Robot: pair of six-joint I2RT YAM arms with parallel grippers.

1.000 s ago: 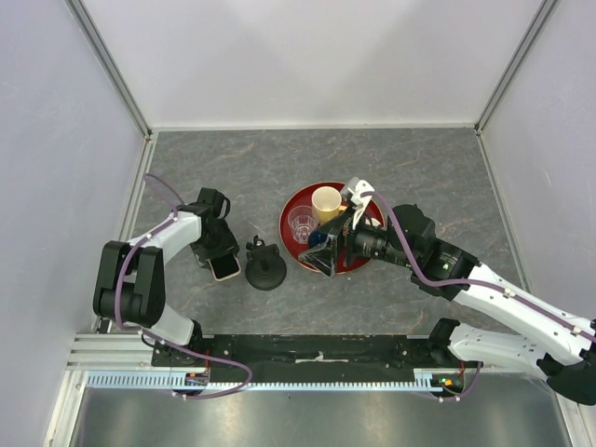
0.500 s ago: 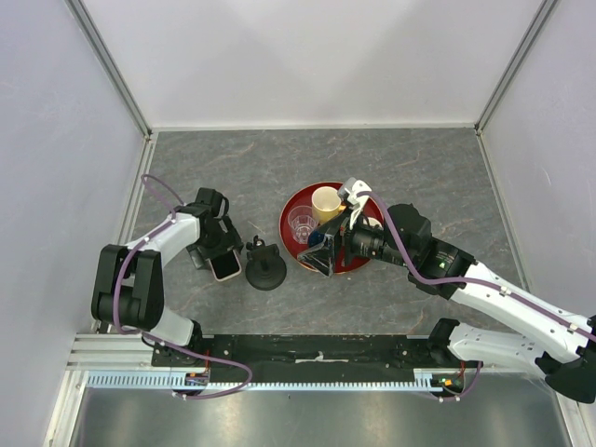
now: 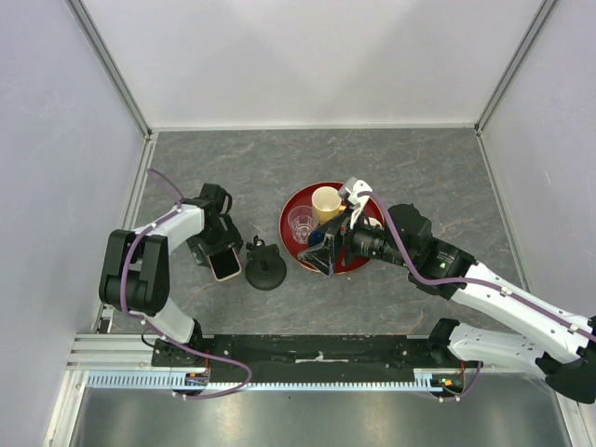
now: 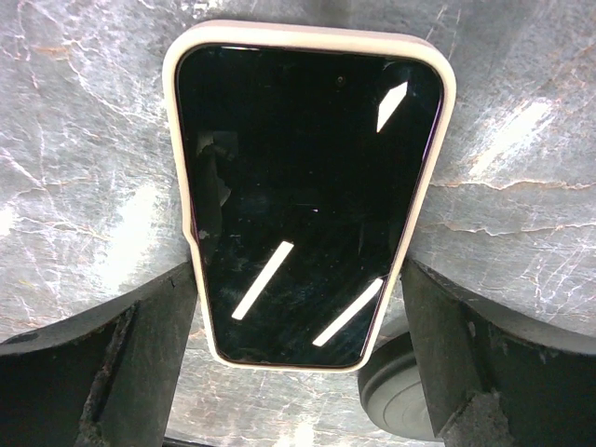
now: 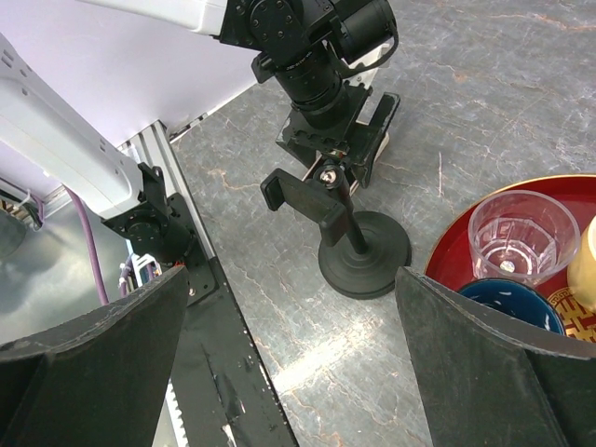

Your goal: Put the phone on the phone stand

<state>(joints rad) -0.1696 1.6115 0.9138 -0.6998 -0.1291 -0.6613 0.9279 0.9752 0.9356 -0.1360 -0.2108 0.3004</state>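
The phone [image 4: 307,196], black screen with a pale pinkish rim, sits between the fingers of my left gripper [image 4: 300,279]. Both fingers are beside its long sides without pressing them, and it lies on the table. From above, the phone [image 3: 223,264] is just left of the phone stand [image 3: 265,271], a black disc base with a short cradle arm. In the right wrist view the stand [image 5: 346,237] is upright, with the left gripper [image 5: 328,121] behind it. My right gripper [image 3: 326,255] is wide open and empty over the red tray's left edge, also seen in its own wrist view [image 5: 289,307].
The red tray [image 3: 368,259] holds a clear glass [image 3: 301,223], a yellow mug [image 3: 326,202] and a dark blue cup [image 3: 318,238]. The black rail [image 3: 307,349] runs along the near edge. Grey walls close the left, back and right sides.
The left gripper has opened wider around the phone, which has hardly moved. The right arm has barely moved.
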